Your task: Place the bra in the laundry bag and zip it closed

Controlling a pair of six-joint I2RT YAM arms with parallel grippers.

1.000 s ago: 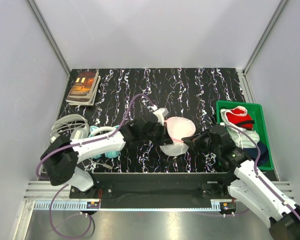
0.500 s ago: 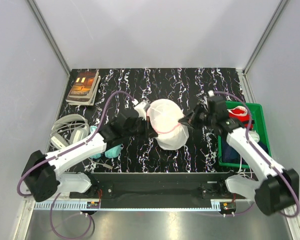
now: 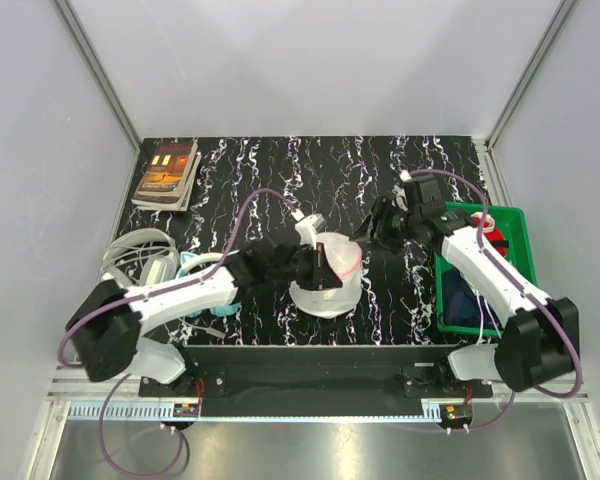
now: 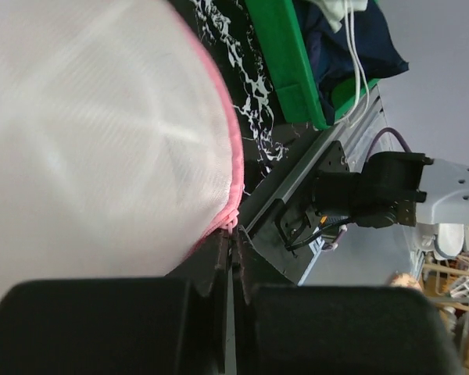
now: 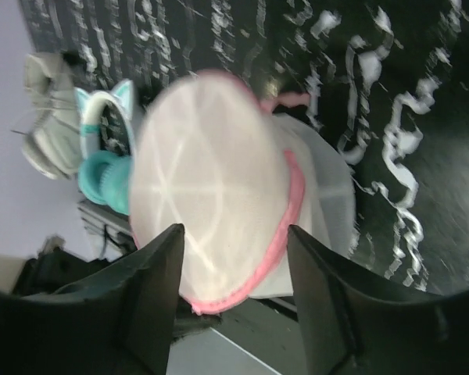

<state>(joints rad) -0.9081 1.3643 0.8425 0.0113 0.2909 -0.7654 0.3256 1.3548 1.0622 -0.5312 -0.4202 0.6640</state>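
Evidently the left gripper [image 4: 228,248] is serving as the anchor here. Its jaws are pressing together on the pink zip trim [image 4: 233,168] at the rim of the laundry bag [image 3: 332,285], with nothing else between them. It seems to be holding one domed mesh half tilted up off the other, which is hanging over the marbled table [image 3: 280,170] near its front edge, between the two arms. Holding the rim this way is probably meant to steady the case so the other arm can work on it.

The right gripper [image 3: 368,232] is hanging just to the right of the bag and a little farther back. Its fingers are standing well apart, gripping nothing and not touching the mesh. In its wrist view the raised half is showing between them, with the teal headphones [image 5: 109,176] beyond it on the left.

The bra is not showing anywhere. Whether it is sitting inside the case or among the clothes in the green bin [image 4: 275,62] on the right cannot be told. How far the zip is running round is also unclear.
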